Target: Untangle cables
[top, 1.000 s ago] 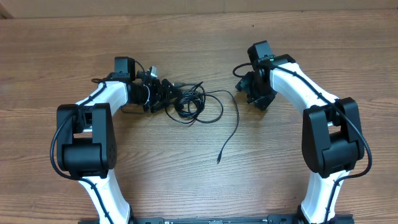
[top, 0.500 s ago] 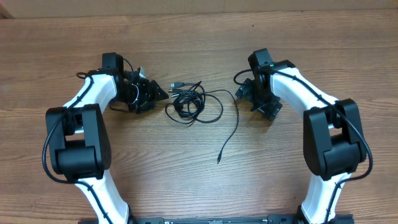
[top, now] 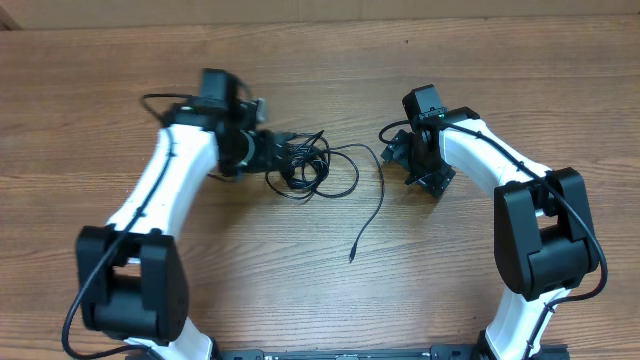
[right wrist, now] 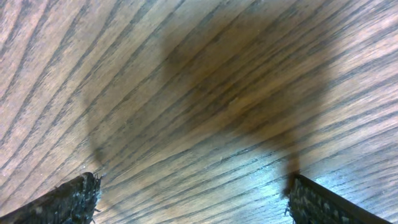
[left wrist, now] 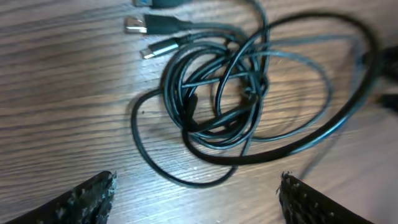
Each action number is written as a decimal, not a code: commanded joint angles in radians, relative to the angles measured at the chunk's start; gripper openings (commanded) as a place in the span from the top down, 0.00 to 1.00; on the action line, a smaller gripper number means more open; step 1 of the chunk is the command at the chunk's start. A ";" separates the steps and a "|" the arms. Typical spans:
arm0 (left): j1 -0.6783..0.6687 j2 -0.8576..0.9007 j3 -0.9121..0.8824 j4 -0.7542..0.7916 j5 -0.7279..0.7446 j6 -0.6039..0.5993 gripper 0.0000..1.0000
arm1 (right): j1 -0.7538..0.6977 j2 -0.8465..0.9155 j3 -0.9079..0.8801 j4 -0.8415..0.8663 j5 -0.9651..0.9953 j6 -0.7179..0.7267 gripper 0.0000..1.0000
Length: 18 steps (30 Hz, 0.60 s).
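The cables (top: 308, 165) are thin black cords bunched in a tangle of loops at mid-table, with one long tail running down to a small plug (top: 352, 258). In the left wrist view the tangle (left wrist: 217, 93) lies just ahead of my fingertips, and several plug ends (left wrist: 155, 26) stick out at its top left. My left gripper (top: 280, 152) (left wrist: 196, 196) stands open at the tangle's left edge, holding nothing. My right gripper (top: 412, 165) (right wrist: 196, 199) is open over bare wood to the right of the cables, apart from them.
The wooden table (top: 320, 60) runs under everything. Both white arms reach in from the near edge, and thicker black wires (top: 160, 100) loop off the left arm's wrist.
My left arm has swung back in from the left toward the tangle, and its jaws have spread wider. The right gripper has shifted only slightly. The cables lie as before.
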 commanded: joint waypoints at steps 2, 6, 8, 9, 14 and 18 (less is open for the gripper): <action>-0.099 0.041 0.005 0.022 -0.272 -0.035 0.14 | 0.000 0.042 -0.046 0.003 -0.023 -0.006 0.00; -0.161 0.074 0.005 0.045 -0.424 -0.112 0.12 | 0.000 0.042 -0.046 0.002 -0.015 -0.009 0.00; -0.179 0.090 0.005 0.061 -0.430 -0.127 0.13 | 0.000 0.042 -0.046 0.003 -0.015 -0.009 0.00; -0.186 0.100 0.005 0.070 -0.430 -0.138 0.14 | 0.000 0.042 -0.046 0.003 -0.015 -0.008 0.00; -0.199 0.146 0.005 0.097 -0.430 -0.182 0.18 | 0.000 0.042 -0.046 0.003 -0.016 -0.008 0.00; -0.199 0.188 0.005 0.100 -0.430 -0.192 0.33 | 0.000 0.042 -0.046 0.002 -0.016 -0.008 0.00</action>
